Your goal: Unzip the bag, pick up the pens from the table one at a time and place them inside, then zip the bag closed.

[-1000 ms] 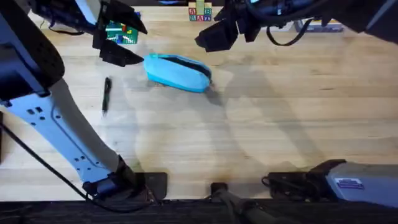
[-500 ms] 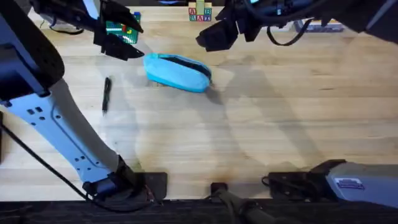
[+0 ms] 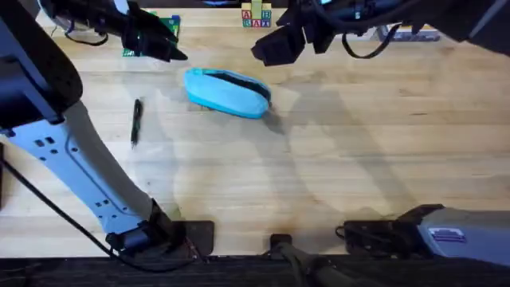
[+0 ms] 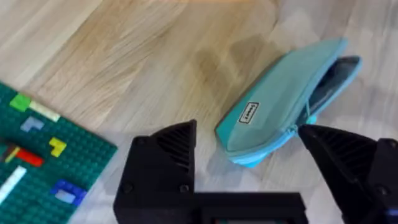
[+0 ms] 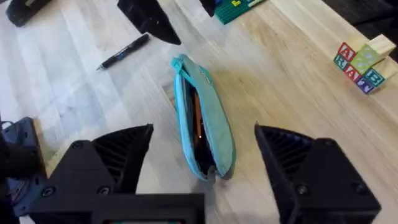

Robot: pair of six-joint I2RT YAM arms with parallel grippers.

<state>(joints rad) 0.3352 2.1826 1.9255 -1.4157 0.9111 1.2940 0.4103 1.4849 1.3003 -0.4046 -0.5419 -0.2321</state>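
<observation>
Pale wooden planks make up the table (image 3: 358,159) in front of you, and both arms reach out over its far half. Your left arm rises from the lower left, and its gripper (image 3: 155,36) hangs over the far left corner, above a green brick baseplate (image 3: 151,36) with small coloured bricks on it. Your right gripper (image 3: 279,44) hovers near the far edge, just beyond the bag's right end.

The bag (image 3: 229,92) lies on the table between the two grippers, nearer the far edge than your bases. Your right wrist view shows its zipper open along the top, with dark lining and something reddish and dark inside (image 5: 198,127). Your left wrist view shows the bag (image 4: 283,99) on its side with a small label, the open slit along its long edge.

Both pairs of fingers stand wide apart and hold nothing: neither gripper is over the bag.

One pen (image 3: 136,121) lies on the table left of the bag and well apart from it. Small alphabet blocks (image 3: 256,16) sit at the far edge.
</observation>
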